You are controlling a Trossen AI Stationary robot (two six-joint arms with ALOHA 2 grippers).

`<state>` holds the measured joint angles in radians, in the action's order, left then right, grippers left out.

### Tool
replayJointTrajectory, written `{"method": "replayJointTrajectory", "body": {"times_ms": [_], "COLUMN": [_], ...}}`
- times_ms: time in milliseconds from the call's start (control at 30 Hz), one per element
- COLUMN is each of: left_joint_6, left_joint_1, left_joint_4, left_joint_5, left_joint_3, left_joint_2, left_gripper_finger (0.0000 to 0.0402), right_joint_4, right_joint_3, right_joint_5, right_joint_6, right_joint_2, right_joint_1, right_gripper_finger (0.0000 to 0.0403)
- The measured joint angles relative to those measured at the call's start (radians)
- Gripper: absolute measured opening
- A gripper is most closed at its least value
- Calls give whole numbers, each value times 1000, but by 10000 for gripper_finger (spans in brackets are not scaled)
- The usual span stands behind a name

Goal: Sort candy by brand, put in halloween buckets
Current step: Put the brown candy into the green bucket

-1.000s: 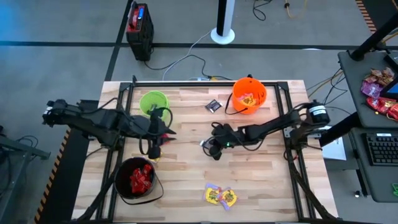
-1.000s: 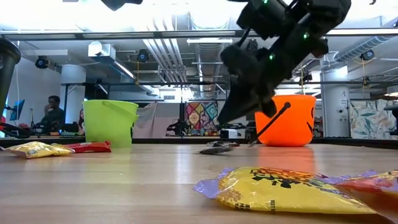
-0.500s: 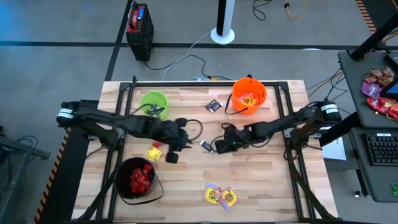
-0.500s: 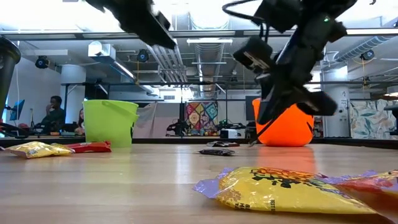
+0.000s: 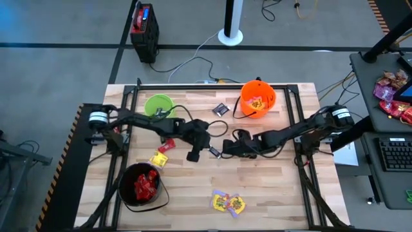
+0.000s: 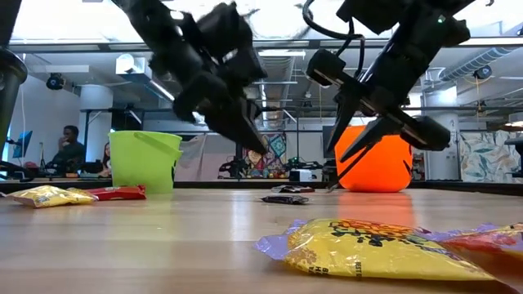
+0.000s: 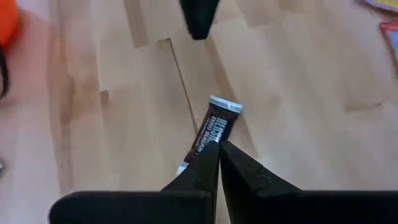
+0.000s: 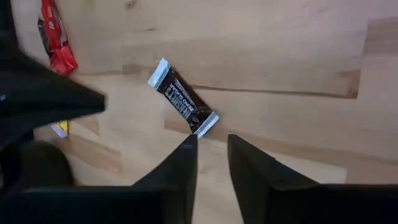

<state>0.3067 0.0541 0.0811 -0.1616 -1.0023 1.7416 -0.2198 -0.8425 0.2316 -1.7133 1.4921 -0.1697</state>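
high view: both grippers over the table middle, either side of one dark bar [image 5: 214,152] lying flat on the wood. left gripper [image 5: 193,155] just left of it, right gripper [image 5: 226,152] just right. green bucket [image 5: 158,105] far left, orange bucket [image 5: 258,98] far right, black bucket [image 5: 141,185] near left with red candy in it. Red and yellow pieces [image 5: 163,152] lie loose left of the left gripper, yellow packets [image 5: 228,203] at the near edge, another dark piece [image 5: 221,109] far, beside the orange bucket.
low view: both grippers hang above the table, neither touching the wood; dark bar [image 6: 284,198] lies low between them.
left wrist view: fingers [image 7: 205,168] pressed together, nothing between them — tips over the near end of the bar [image 7: 214,134].
right wrist view: fingers [image 8: 186,162] narrowly parted, empty; bar [image 8: 183,104] just ahead.
risk: two arms on one bar — likely bump or shove the bar away; pinched-together left fingers cannot take it.
surface: pale wooden planks [image 5: 277,187] in a black frame.
room: grey floor, cables; workshop behind with a seated person [image 6: 69,150] far left.
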Motion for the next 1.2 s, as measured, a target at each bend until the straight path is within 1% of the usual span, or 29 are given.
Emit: {"method": "replayJointTrajectory", "body": {"times_ms": [33,167,267,367,467,633,933,1200], "left_joint_6": [-1,6,7,-11,-21,-27,-36,-58], "left_joint_1": [7,14,19,27,37,61,73,73], "left_joint_4": [-7,-32,-63,-58,-64,-73,-105,-125], "left_joint_5": [-17,-25,-30,-28,-32,-48,-102,-116], "left_joint_3": [0,0,0,2,3,4,2,1], "left_joint_2": [14,68,101,125,132,151,204,215], "left_gripper_finger": [0,0,0,0,0,0,0,0], "right_joint_4": [0,36,129,216,279,307,307,309], "right_joint_3": [0,0,0,0,0,-2,0,5], "right_joint_5": [2,4,4,4,4,8,31,41], "right_joint_6": [-7,-23,-28,-25,-24,-32,-22,5], "right_joint_2": [0,36,96,159,206,241,243,244], "right_joint_1": [-1,-10,-14,-14,-14,-14,-14,-8], "right_gripper_finger": [86,135,168,193,209,220,221,221]}}
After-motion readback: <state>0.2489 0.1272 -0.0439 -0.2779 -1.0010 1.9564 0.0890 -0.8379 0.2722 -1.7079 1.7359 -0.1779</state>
